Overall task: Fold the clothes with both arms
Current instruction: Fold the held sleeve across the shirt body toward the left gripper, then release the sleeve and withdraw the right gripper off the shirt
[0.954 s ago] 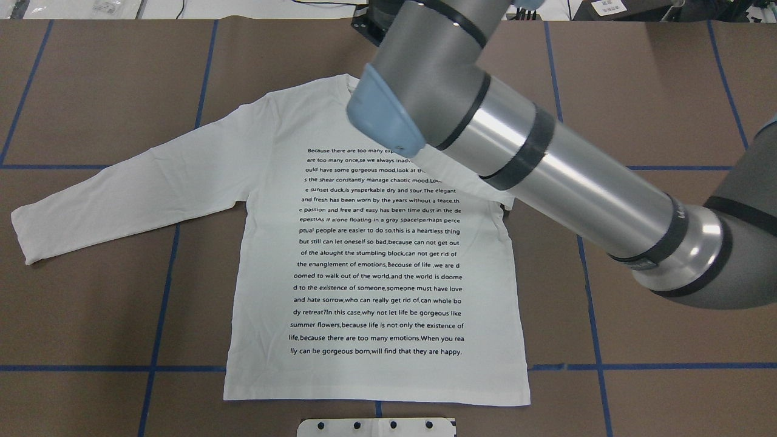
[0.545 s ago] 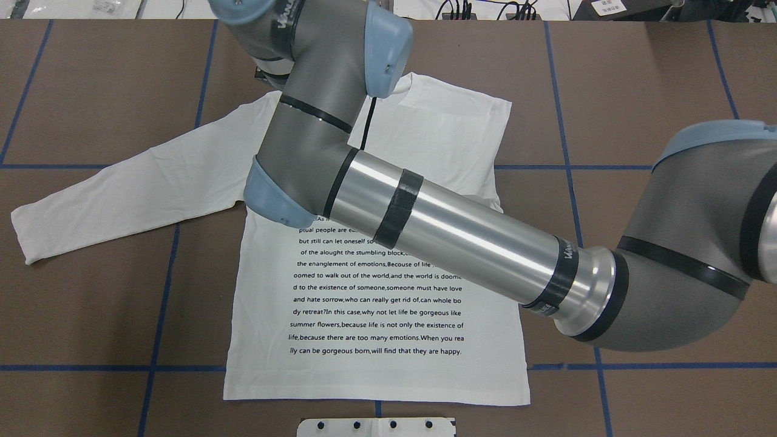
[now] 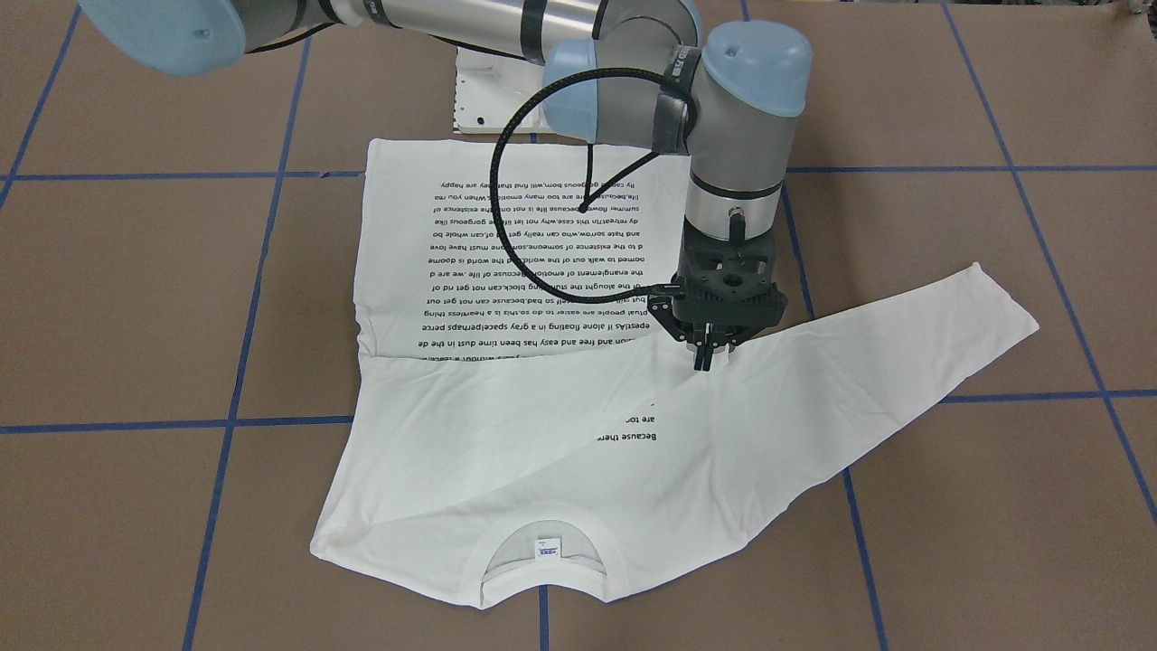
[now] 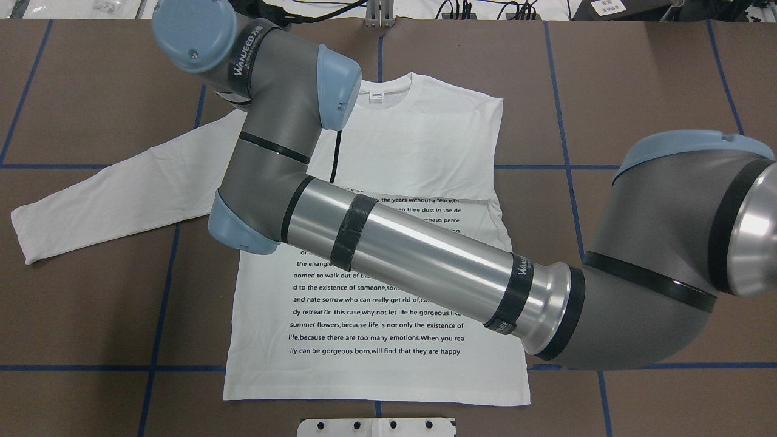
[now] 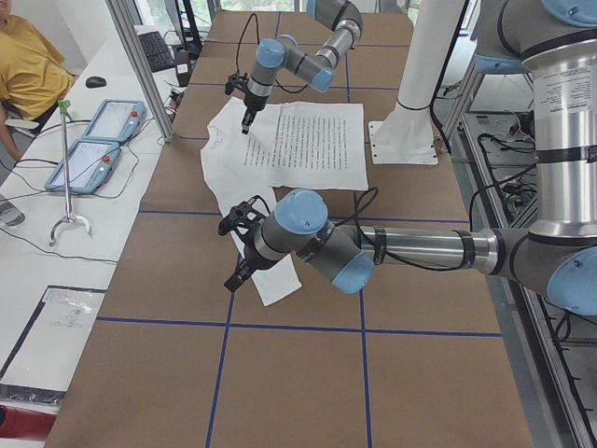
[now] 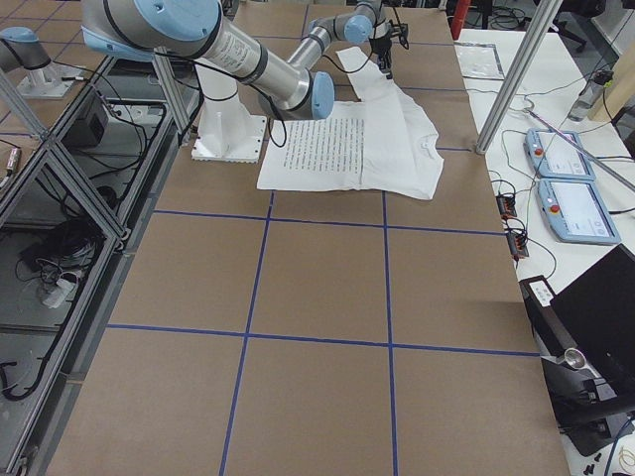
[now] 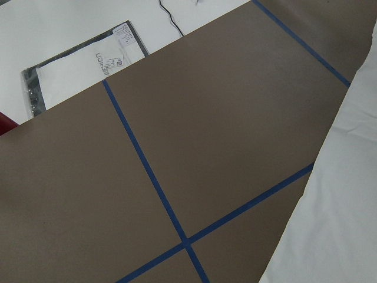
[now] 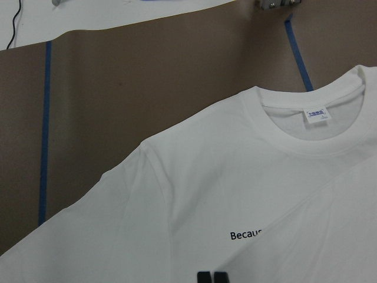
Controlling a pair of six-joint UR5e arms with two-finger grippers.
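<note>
White long-sleeved T-shirt (image 3: 506, 434) flat on the brown-papered table (image 3: 136, 298), print up, one sleeve folded across the chest. Closed and empty above the shirt: right gripper (image 3: 711, 360). Left gripper (image 5: 239, 257) (by the other cuff) impossible to judge, open or closed.

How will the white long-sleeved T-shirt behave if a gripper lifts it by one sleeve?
Probably floppy: the white long-sleeved T-shirt lies flat, with one sleeve folded across its body. Likely light: the cloth creases softly near the fold. It should drape and drag, not slide as one piece.
</note>
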